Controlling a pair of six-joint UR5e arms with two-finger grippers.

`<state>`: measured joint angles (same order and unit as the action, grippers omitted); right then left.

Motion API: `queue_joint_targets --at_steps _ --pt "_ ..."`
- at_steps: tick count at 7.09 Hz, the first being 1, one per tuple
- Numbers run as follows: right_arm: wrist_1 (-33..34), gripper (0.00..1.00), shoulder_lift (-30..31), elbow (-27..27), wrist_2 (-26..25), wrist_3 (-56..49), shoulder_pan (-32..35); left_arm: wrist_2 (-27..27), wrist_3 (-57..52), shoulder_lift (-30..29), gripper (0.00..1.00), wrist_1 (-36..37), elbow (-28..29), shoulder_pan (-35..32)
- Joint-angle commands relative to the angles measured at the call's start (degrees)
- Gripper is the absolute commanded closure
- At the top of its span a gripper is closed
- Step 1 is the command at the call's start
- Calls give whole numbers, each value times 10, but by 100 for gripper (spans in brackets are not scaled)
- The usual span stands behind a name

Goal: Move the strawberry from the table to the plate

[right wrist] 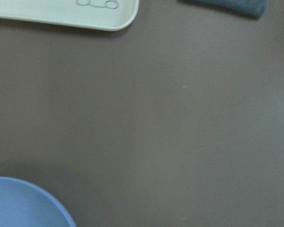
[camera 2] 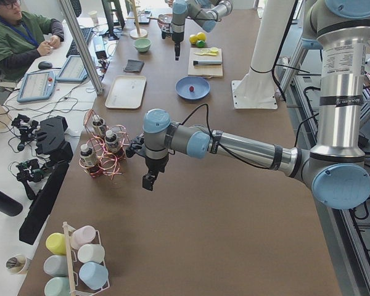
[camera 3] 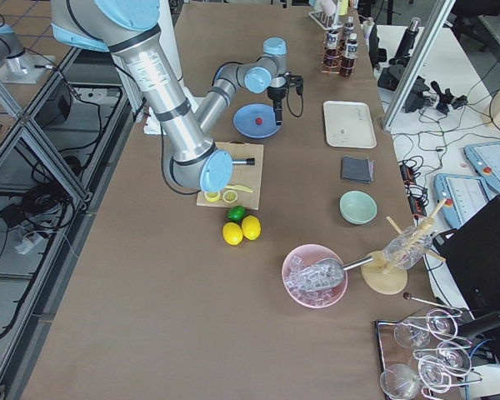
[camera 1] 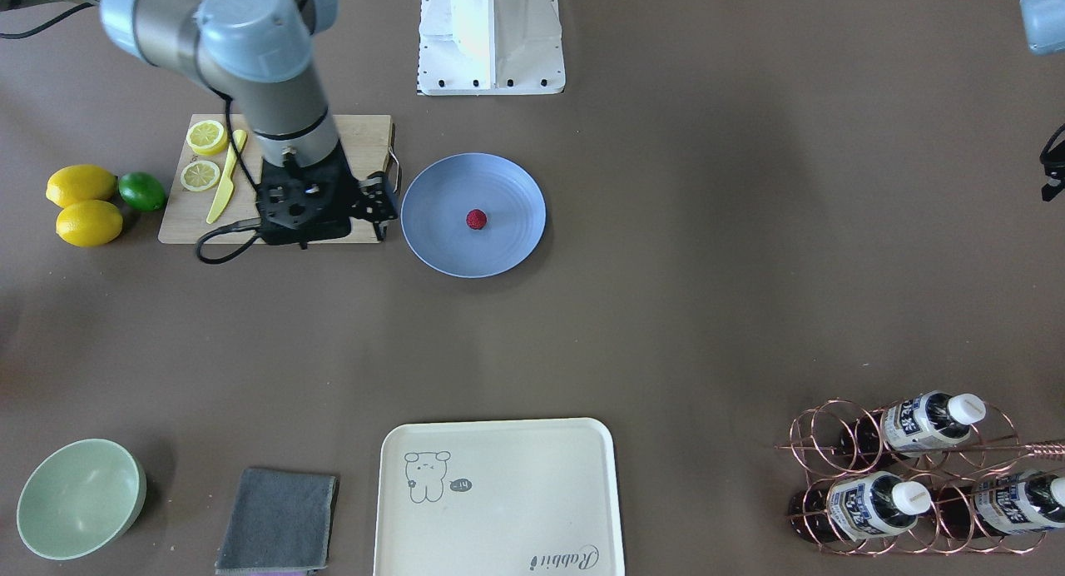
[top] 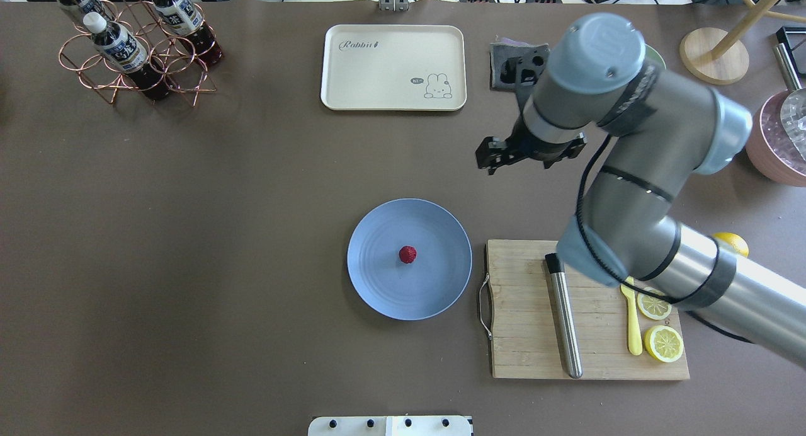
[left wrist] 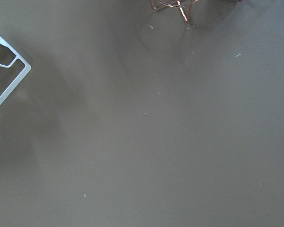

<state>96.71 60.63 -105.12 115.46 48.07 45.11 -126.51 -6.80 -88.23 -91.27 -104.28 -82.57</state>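
Note:
The strawberry [top: 407, 254], a small dark-red berry, lies near the middle of the round blue-grey plate [top: 378, 291] on the brown table [top: 220, 234]. It also shows in the front view as the strawberry [camera 1: 476, 219] on the plate [camera 1: 499, 247]. My right gripper [top: 492, 160] hangs above the table, off the plate's far right side, open and holding nothing. The right wrist view catches the plate's rim [right wrist: 23, 203], the tray's edge and the grey cloth. My left gripper [camera 2: 149, 179] hovers by the bottle rack in the left side view, holding nothing, and I cannot tell whether it is open or closed.
A wooden cutting board [top: 529, 335] with lemon slices, a yellow knife and a steel rod lies right of the plate. A cream tray [top: 393, 67], grey cloth [camera 1: 279, 518], green bowl [camera 1: 79, 497], bottle rack [top: 135, 45] and lemons [camera 1: 83, 201] line the edges.

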Motion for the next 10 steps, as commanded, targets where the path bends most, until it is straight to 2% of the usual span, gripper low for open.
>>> queue_joint_targets --at_steps 1,3,5,8,10 --pt "-1 0 99 -2 96 -205 149 -2 -35 -26 2 75 1 -63" --pt "-1 0 181 10 149 -316 261 -7 -35 -21 2 75 12 -83" --pt "-1 0 236 40 203 -425 367 -6 -35 -26 2 73 21 -83" --pt "0 0 289 67 208 -505 478 -6 -35 -27 2 72 27 -82" --pt "-1 0 297 79 204 -512 492 -7 -36 -27 2 69 34 -82"
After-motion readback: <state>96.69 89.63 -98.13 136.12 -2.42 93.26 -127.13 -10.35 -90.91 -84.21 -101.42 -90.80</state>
